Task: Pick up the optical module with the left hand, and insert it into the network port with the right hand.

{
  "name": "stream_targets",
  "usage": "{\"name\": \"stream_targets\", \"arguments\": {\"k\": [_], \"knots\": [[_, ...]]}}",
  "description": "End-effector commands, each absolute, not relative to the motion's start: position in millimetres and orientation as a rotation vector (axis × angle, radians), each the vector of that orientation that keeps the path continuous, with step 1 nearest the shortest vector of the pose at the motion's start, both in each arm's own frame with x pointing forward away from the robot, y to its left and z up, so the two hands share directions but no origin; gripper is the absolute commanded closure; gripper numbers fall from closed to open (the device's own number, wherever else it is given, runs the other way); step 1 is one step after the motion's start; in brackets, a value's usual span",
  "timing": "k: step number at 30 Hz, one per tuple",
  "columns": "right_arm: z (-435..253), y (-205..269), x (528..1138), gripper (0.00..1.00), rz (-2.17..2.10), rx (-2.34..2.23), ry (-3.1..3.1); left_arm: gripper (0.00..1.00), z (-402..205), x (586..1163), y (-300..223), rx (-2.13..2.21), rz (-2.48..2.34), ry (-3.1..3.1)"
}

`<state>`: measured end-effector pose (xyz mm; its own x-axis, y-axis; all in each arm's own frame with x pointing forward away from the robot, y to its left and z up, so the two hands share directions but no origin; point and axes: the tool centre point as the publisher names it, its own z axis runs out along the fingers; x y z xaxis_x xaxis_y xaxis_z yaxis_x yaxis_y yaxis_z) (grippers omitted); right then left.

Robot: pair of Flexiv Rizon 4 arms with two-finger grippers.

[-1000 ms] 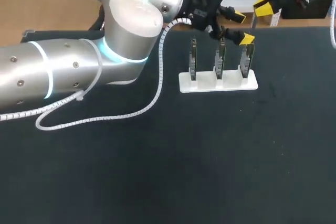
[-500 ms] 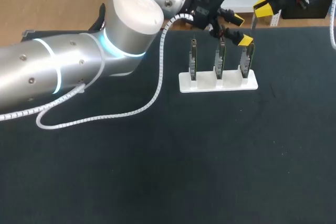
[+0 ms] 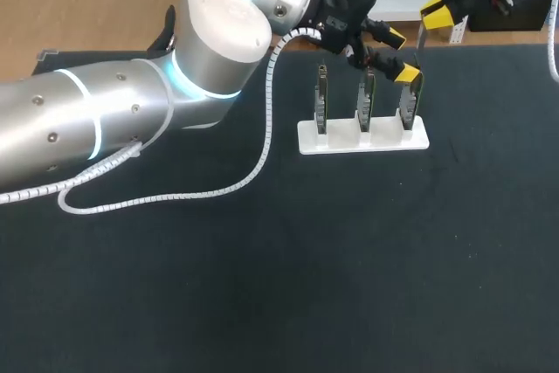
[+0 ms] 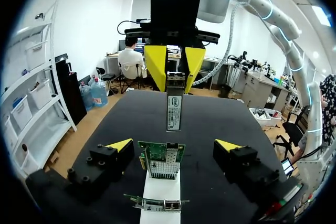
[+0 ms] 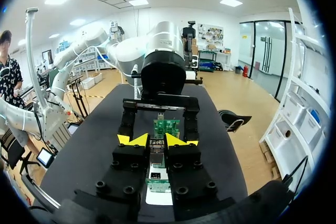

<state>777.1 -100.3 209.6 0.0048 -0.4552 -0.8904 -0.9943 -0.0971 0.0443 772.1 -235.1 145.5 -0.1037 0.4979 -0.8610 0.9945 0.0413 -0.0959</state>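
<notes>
The module (image 4: 174,106) hangs upright in my right gripper (image 5: 156,141), clamped between both yellow tips, near the end card (image 4: 161,159) on the white stand (image 3: 362,135). My left gripper (image 4: 173,148) is spread wide astride that card (touching neither side).

L arm (image 3: 131,120) spans left to upper middle, L hand (image 3: 399,54) spread wide; R hand (image 3: 437,10) upper right, pinching optical module (image 4: 174,111).
</notes>
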Motion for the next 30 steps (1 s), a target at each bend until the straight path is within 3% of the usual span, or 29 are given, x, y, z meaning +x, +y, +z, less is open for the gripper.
{"name": "stream_targets", "arguments": {"k": [1,30], "knots": [[210,-99,779,1.0,1.046,-1.626,1.511,0.0,146,771,-234,1.531,-0.98,1.686],[198,-103,780,1.0,1.075,-1.645,1.527,0.0,144,772,-233,1.551,-0.974,1.699]]}}
